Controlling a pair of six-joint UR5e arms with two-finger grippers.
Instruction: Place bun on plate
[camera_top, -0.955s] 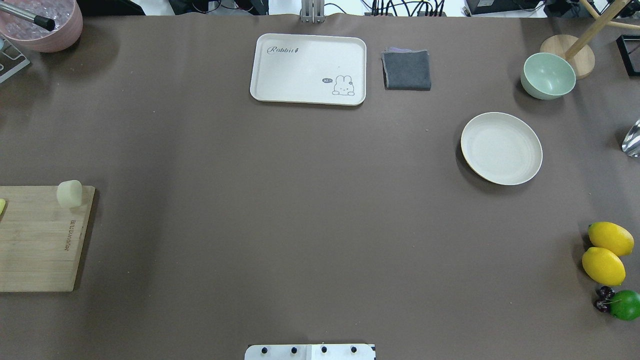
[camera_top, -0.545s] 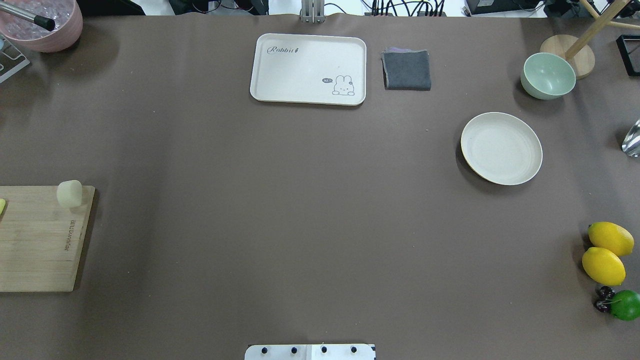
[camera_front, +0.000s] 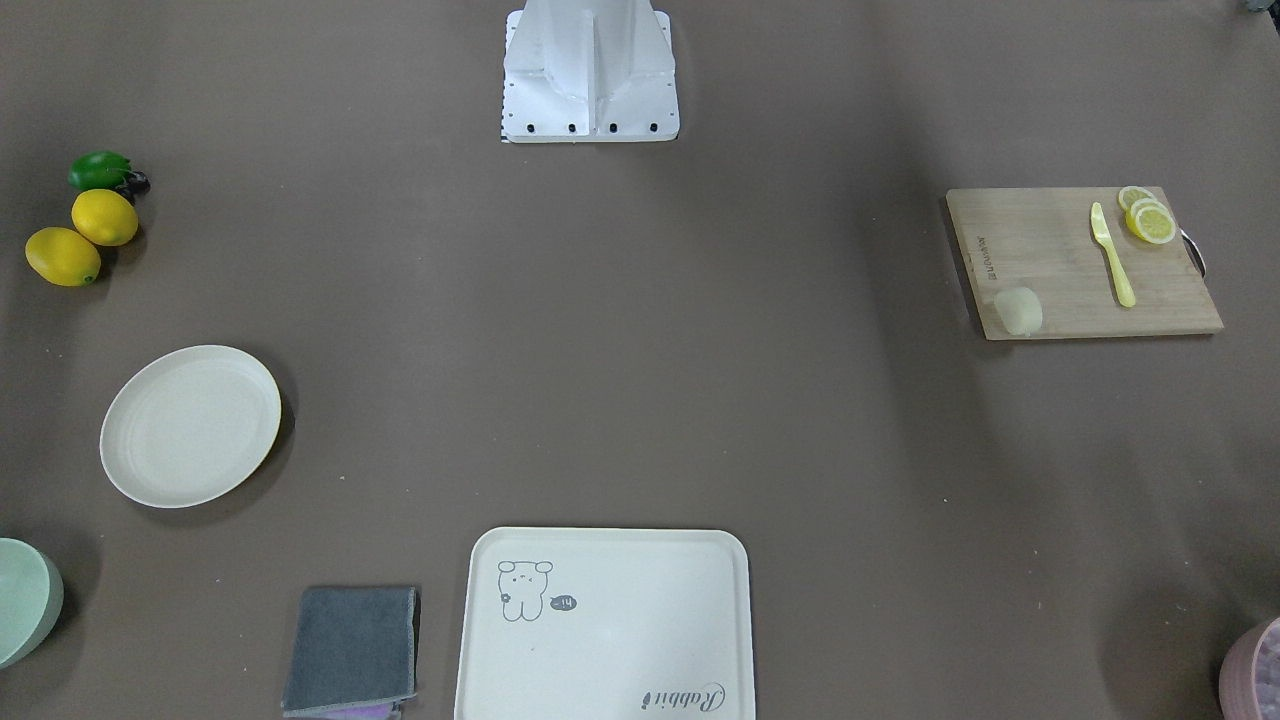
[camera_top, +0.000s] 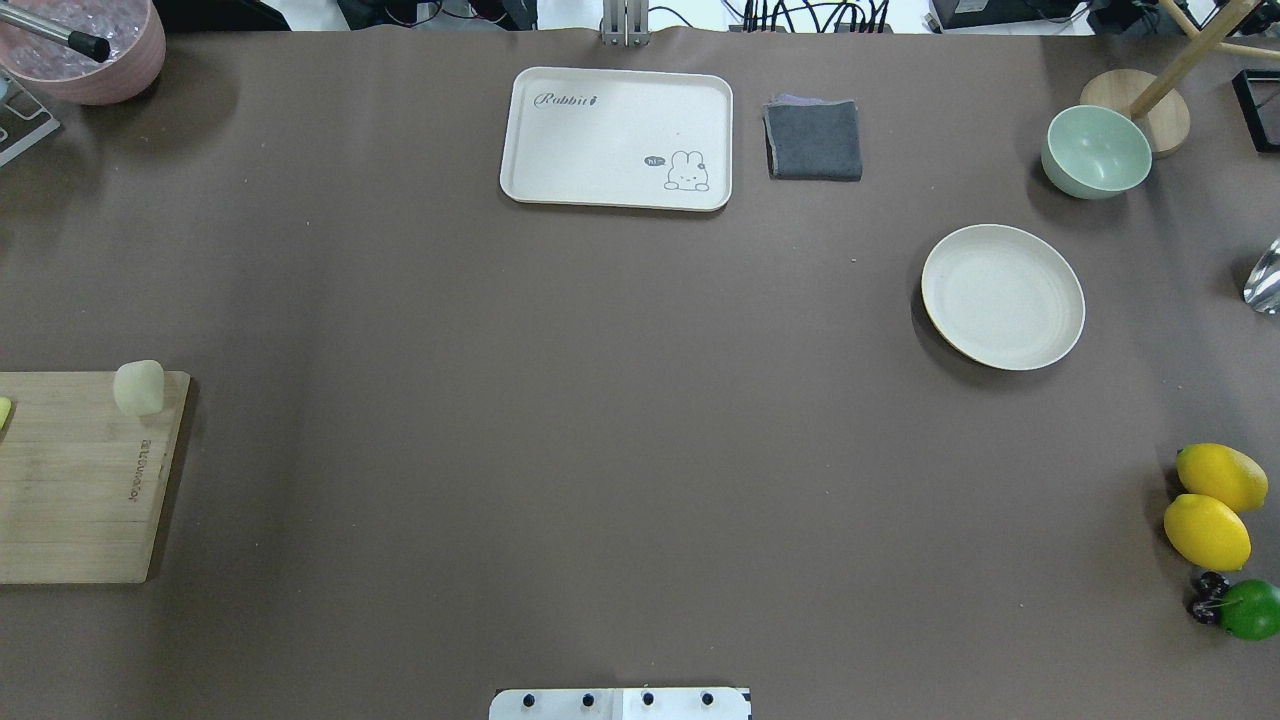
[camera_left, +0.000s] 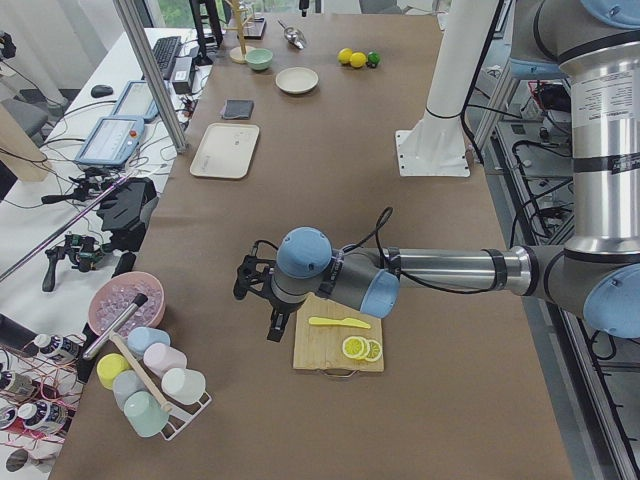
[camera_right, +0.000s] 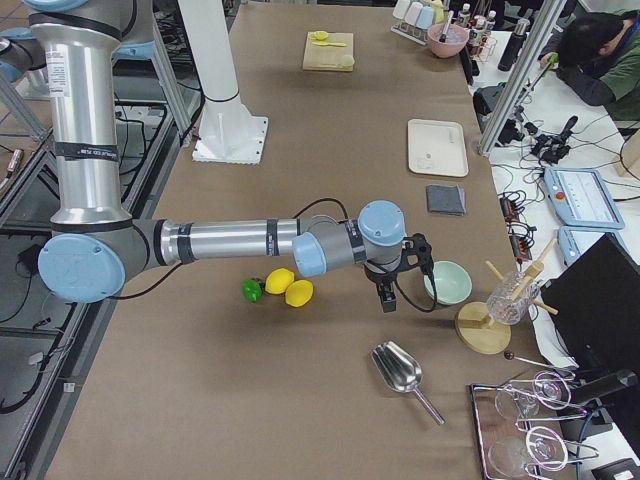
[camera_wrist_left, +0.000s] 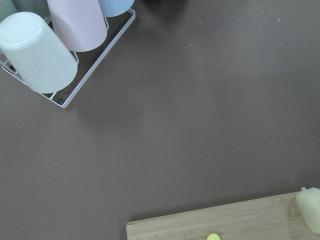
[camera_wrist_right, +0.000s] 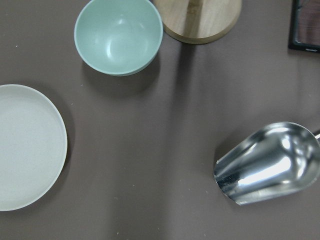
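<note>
My left hand (camera_left: 274, 325) hangs over the surface (camera_top: 600, 450) just off the wooden cutting board (camera_top: 70, 500); it is spread wide open. Seen from overhead, the bun (camera_top: 139, 387) sits at 9 o'clock on the surface, on the board's 1 o'clock corner. The rabbit tray (camera_top: 615, 135) lies at 12 o'clock. The plate (camera_top: 1000, 297) rests at 2 o'clock, well apart from the bun. My right hand (camera_right: 388, 300) hangs near the green bowl (camera_right: 447, 282); it is wide open too.
</note>
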